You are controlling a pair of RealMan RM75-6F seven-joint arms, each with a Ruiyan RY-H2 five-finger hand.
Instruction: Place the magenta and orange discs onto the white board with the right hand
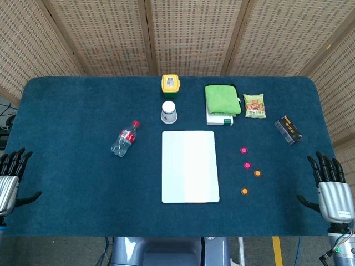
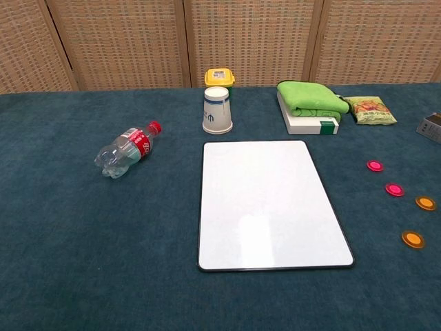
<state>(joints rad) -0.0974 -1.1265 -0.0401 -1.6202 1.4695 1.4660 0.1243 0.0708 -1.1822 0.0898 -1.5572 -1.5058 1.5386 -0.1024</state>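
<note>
Silver-backed with black fingers spread, the right hand (image 1: pixel 333 191) hovers empty at the desk's (image 1: pixel 72 111) near right edge; the left hand (image 1: pixel 10 180) hovers likewise open at the left edge. Two magenta discs (image 1: pixel 243 150) and two orange discs (image 1: pixel 257 173) sit on the dark blue cloth between the right hand and the white rectangular board (image 1: pixel 189 166), none touching it
</note>
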